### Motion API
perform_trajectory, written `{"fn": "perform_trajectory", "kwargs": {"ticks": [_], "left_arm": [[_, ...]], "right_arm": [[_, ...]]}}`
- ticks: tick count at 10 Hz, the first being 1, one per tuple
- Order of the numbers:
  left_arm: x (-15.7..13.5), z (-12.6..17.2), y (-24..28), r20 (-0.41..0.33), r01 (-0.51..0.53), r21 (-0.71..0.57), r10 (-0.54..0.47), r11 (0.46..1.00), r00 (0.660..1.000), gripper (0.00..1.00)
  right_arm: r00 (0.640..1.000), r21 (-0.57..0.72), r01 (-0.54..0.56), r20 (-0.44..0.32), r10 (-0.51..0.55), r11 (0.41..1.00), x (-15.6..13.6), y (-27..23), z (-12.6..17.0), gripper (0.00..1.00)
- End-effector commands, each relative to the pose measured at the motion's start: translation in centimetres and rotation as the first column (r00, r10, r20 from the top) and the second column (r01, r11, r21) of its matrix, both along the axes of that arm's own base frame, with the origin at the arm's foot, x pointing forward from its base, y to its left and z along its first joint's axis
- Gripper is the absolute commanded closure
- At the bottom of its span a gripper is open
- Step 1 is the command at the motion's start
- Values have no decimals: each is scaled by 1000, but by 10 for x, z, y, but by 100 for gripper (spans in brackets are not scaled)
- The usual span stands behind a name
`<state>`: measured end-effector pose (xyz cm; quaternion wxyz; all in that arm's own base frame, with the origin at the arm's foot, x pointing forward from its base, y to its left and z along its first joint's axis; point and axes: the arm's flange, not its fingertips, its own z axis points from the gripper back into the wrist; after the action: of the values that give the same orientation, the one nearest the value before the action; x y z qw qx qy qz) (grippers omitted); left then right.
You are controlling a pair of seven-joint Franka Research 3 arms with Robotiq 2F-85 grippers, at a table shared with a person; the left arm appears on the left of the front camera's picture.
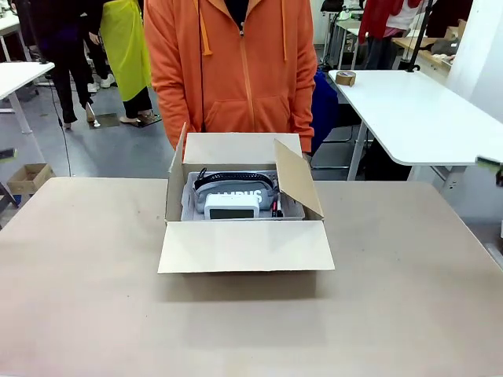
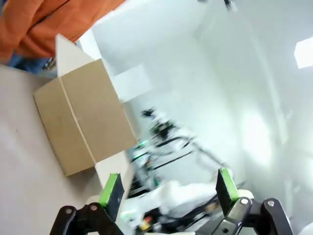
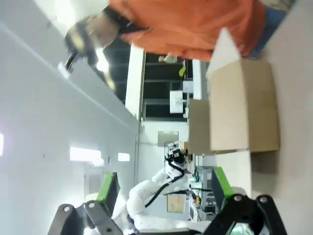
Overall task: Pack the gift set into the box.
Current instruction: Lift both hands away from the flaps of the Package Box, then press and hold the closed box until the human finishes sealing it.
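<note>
Jaws, left gripper [image 2: 168,188]: lower edge of the left wrist view; spread wide, with nothing between the green pads. The box [image 2: 83,117] sits upper left of them, well apart.
Risk, left flap [image 1: 179,149]: stands upright at left centre of the front view. If folded out of order, it would likely be trapped by, or spring back over, its neighbours.
Risk, near flap [image 1: 245,245]: sticks outward from the box's top rim, above the table [image 1: 94,314]. A push down on it rather than a lift at its edge could skid the whole box.
Risk, strap [image 1: 206,177]: a black loop riding high at the back of the load. A closing flap could pinch it and be left standing proud.
Risk, right flap [image 1: 297,179]: leans inward over the contents. If pressed hard, it may bear on the red-black item [image 1: 276,208] beneath it.
Container, box [image 1: 174,200]: brown corrugated carton at frame centre, open, just before a person [image 1: 236,71] in orange.
Contents, gift set: the white tray [image 1: 187,206] is seated inside. It holds the grey lettered pouch [image 1: 236,191], with the white device [image 1: 231,206] in front of it.
Progress: the set appears packed; closing the flaps probably remains.
Jaws, right gripper [image 3: 164,186]: lower edge of the right wrist view; spread and empty. The box [image 3: 242,105] is at upper right, well apart.
</note>
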<state>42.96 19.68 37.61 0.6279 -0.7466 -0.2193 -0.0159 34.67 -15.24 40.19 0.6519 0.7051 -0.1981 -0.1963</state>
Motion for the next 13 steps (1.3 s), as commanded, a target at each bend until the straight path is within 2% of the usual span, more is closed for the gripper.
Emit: {"fn": "perform_trajectory", "kwargs": {"ticks": [1, 13], "left_arm": [[-9, 38, -11, 110, 5, 128, -19, 992, 994, 0], [-9, 38, -11, 110, 5, 128, -19, 992, 994, 0]], "right_arm": [[997, -38, -42, 67, 45, 998, -8, 10, 42, 0], [997, -38, -42, 67, 45, 998, -8, 10, 42, 0]]}}
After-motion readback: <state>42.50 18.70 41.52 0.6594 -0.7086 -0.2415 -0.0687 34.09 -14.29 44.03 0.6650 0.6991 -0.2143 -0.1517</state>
